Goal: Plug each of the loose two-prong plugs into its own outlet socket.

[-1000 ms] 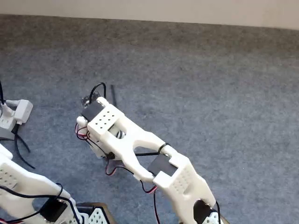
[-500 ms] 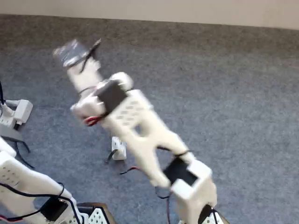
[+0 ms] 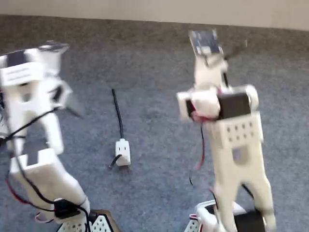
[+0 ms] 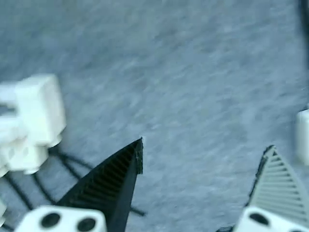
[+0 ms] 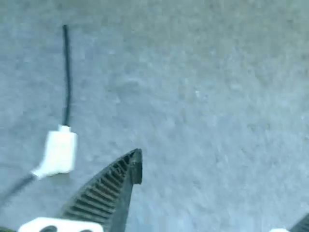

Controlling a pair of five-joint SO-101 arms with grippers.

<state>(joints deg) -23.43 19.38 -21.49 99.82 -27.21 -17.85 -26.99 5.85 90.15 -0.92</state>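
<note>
A small white outlet block lies on the grey carpet, with a thin black cord point(image 3: 116, 108) running away from it and a short cord end on its near side. The right wrist view looks down on this block point(image 5: 60, 152) and cord point(image 5: 66, 72). My right gripper point(image 5: 222, 186) hangs open and empty above the carpet, beside the block; the right arm point(image 3: 234, 130) stands raised at the right. My left gripper point(image 4: 205, 147) is open too, with nothing in it. It hovers next to a white outlet block point(image 4: 34, 121) that has black cords under it.
The left arm point(image 3: 29, 92) stands tall at the table's left side. A white piece point(image 4: 304, 140) shows at the edge of the left wrist view. Grey carpet point(image 3: 159, 72) covers the table to the pale back wall.
The right arm has lifted off the small outlet block and swung up and to the right, leaving the block on the carpet. The left arm has risen from the lower left corner.
</note>
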